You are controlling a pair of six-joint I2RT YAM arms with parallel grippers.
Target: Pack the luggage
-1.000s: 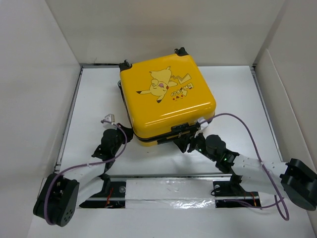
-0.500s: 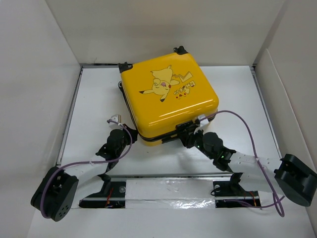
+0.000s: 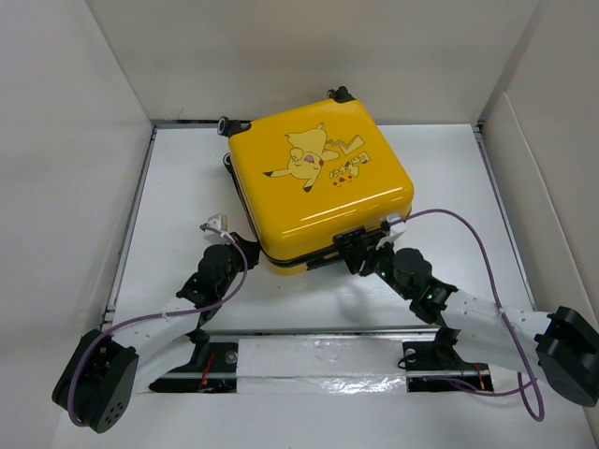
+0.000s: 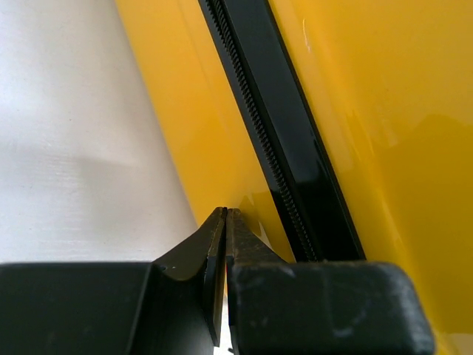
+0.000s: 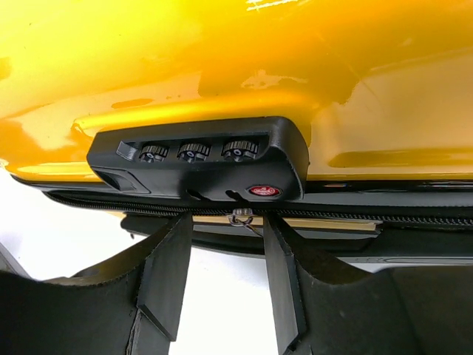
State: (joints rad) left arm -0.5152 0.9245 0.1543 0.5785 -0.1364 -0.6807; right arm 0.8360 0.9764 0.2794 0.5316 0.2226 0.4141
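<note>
Pincers differ: the left pincer (image 4: 225,213) is clenched tight with nothing between its tips, which point at the yellow shell of the suitcase (image 3: 318,187) just left of the black zip track (image 4: 284,148); whether they touch the shell I cannot tell

The right pincer (image 5: 227,220) is released, its two fingers (image 5: 166,274) standing apart. The small metal zip pull (image 5: 241,217) hangs in the gap between them, nearer the right-hand finger and clamped by neither. Right above the pull sits the black lock block (image 5: 199,159) with three number dials (image 5: 194,151) and a red badge (image 5: 264,191), fixed to the suitcase's near side

From above, the left pincer is at the suitcase's near left corner and the right pincer at the middle of its near edge. The suitcase lies flat and closed on the white desk (image 3: 440,168), cartoon print facing up, turned a little askew, toward the back of the desk. Its black wheels (image 3: 225,123) point toward the rear wall. A purple cable (image 3: 459,224) arcs over the right arm
</note>
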